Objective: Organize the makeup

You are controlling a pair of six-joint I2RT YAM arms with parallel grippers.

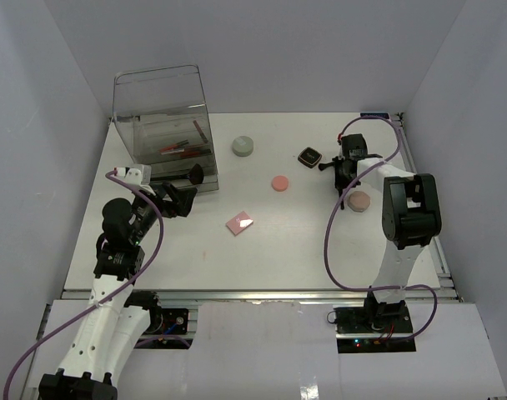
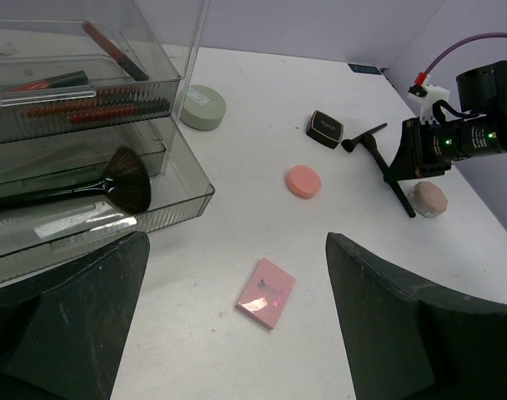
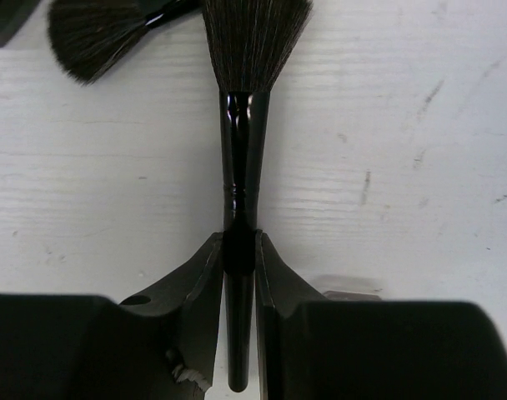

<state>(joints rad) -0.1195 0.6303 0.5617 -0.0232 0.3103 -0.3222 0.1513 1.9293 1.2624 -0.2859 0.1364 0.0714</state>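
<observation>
The clear drawer box (image 1: 166,117) at upper left of the top view has its lower drawer (image 2: 183,196) pulled out with a fan brush (image 2: 124,179) already in it, likely to take items from above. The left gripper (image 1: 183,198) waits just before it, jaws spread wide and empty. Near the right edge of the table (image 1: 278,258), the right gripper (image 3: 239,242) is clamped on the black handle of a brush (image 3: 243,125), bristles pointing away, with a second brush (image 3: 95,33) just beside it. The grey jar (image 1: 243,147), pink disc (image 1: 280,182), pink compact (image 1: 240,222), black compact (image 1: 308,157) and beige puff (image 1: 359,201) lie well apart across the middle, so a raised carry leftward looks unobstructed.
</observation>
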